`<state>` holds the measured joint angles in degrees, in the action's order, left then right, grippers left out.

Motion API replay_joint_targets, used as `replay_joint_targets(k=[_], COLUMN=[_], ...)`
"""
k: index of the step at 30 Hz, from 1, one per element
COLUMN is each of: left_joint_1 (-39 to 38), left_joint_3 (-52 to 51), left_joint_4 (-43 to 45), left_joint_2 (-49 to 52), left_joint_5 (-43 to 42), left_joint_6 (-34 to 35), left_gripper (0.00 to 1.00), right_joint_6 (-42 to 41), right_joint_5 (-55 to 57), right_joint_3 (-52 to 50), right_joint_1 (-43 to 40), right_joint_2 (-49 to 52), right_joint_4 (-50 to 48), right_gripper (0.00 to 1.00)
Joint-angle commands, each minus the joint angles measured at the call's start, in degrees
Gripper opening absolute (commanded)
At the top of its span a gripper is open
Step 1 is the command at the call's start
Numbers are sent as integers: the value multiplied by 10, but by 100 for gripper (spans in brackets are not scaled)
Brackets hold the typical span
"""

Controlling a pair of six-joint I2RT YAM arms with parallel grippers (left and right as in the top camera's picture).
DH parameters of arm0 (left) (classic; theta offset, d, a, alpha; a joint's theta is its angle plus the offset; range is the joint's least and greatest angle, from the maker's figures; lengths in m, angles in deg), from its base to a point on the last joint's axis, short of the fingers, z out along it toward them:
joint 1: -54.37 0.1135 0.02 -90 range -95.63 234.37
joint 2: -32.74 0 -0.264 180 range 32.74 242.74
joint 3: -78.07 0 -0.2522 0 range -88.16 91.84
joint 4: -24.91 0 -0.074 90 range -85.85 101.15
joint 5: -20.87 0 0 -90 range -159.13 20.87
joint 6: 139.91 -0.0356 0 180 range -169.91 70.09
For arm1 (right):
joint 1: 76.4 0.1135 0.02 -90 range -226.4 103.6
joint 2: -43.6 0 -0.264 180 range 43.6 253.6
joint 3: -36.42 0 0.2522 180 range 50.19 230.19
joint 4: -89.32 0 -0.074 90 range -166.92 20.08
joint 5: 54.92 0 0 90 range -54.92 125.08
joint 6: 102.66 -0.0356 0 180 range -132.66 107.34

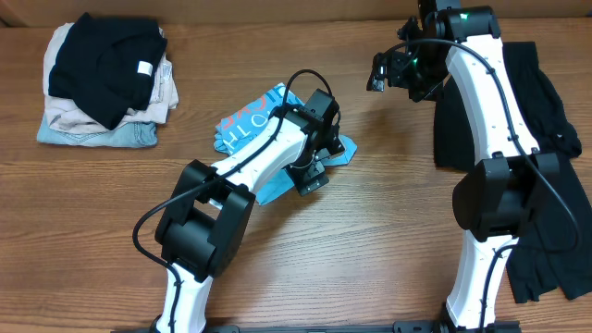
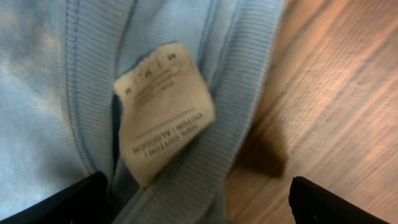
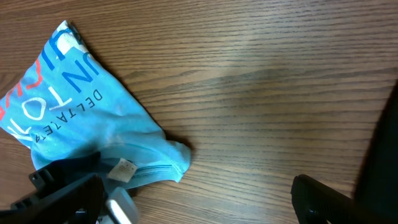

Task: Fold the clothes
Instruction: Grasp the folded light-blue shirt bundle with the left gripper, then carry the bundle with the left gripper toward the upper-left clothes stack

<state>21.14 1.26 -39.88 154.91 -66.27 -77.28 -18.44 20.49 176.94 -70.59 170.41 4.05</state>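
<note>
The light blue T-shirt (image 1: 245, 116) lies crumpled at the table's middle, its white and coral letters facing up. It also shows in the right wrist view (image 3: 68, 118). My left gripper (image 1: 310, 171) is low over the shirt's near right edge. In the left wrist view its fingers (image 2: 199, 211) are open, with the ribbed collar (image 2: 205, 162) and the white size label (image 2: 165, 106) between them. My right gripper (image 1: 379, 72) is raised over the bare wood at the back right, open and empty (image 3: 193, 205). The loose black garment (image 1: 546, 139) lies at the right, under the right arm.
A neat stack of folded black, beige and pale denim pieces (image 1: 106, 83) stands at the back left. The black garment's edge shows at the right of the right wrist view (image 3: 385, 155). Bare wooden table (image 1: 370, 240) lies between the arms.
</note>
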Motion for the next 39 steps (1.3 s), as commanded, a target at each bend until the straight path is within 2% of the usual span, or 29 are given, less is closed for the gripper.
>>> replay_joint_targets(k=[1, 4, 7, 8, 9, 10, 14, 16, 19, 22, 28, 39], left_joint_1=[15, 32, 49, 60, 65, 69, 81, 81, 81, 81, 87, 141], left_joint_3=[-20, -22, -22, -24, -26, -28, -38, -44, -46, -41, 27, 318], left_joint_4=[9, 17, 25, 30, 34, 38, 49, 52, 53, 57, 18, -150], left_joint_2=[4, 4, 4, 4, 4, 4, 4, 4, 4, 3, 3, 3], left_joint_5=[50, 54, 54, 54, 53, 51, 29, 21, 20, 35, 144, 219], left_joint_6=[18, 43, 58, 58, 60, 64, 68, 68, 69, 83, 166, 171], left_gripper=[93, 86, 68, 50, 42, 38, 34, 28, 6, 4, 4, 4], right_joint_6=[2, 2, 2, 3, 3, 3, 3, 3, 3, 3, 3, 3], right_joint_5=[6, 6, 6, 6, 6, 6, 6, 6, 6, 6, 6, 18], right_joint_3=[12, 12, 12, 12, 12, 12, 12, 12, 12, 12, 12, 12], right_joint_1=[-1, -1, -1, -1, -1, -1, -1, -1, -1, -1, -1, -1], right_joint_2=[-11, -11, -11, -11, -11, -11, -11, -11, -11, -11, -11, -11], right_joint_4=[-3, -3, -3, -3, -3, -3, -4, -5, -7, -9, -10, -10], right_gripper=[100, 100, 100, 100, 100, 100, 100, 100, 100, 100, 100, 100])
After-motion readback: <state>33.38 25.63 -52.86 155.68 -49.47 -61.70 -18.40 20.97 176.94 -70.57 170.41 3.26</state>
